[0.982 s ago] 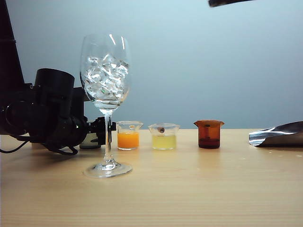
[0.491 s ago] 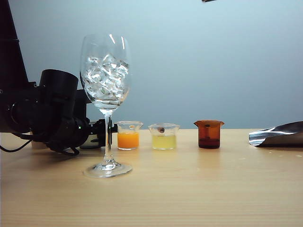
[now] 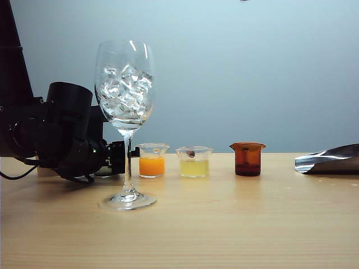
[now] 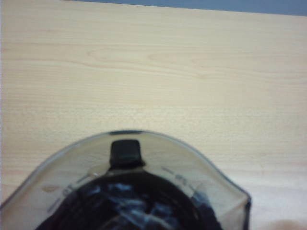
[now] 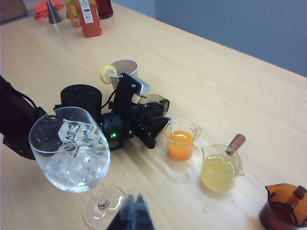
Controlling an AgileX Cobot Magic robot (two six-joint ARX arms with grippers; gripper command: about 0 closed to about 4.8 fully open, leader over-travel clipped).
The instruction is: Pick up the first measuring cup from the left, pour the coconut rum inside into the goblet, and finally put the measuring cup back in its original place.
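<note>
My left gripper (image 5: 152, 120) sits low on the wooden table (image 3: 235, 224), its fingers on either side of the first measuring cup (image 5: 153, 104), a small smoky-grey beaker standing on the table behind the goblet (image 3: 124, 120). From the frames I cannot tell whether the pads are pressing its wall yet. In my left wrist view the cup's flared rim (image 4: 144, 143) fills the foreground, its dark handle (image 4: 125, 152) showing through the glass; the coconut rum inside is too clear to make out.

The goblet stands upright in front, its bowl full of ice cubes (image 3: 125, 92). To its right runs a row: a clear cup of orange liquid (image 3: 152, 161), a cup of pale yellow liquid (image 3: 194, 161), then an amber cup (image 3: 247, 158) (each apart from its neighbour). A paper cup with a lemon slice (image 5: 120, 69) stands just behind my left gripper.

My right gripper (image 5: 130, 214) hangs high and well to the right of the goblet, fingers close together. Open tabletop lies in front of the row and out to a silver scoop (image 3: 330, 159) at the right edge.
</note>
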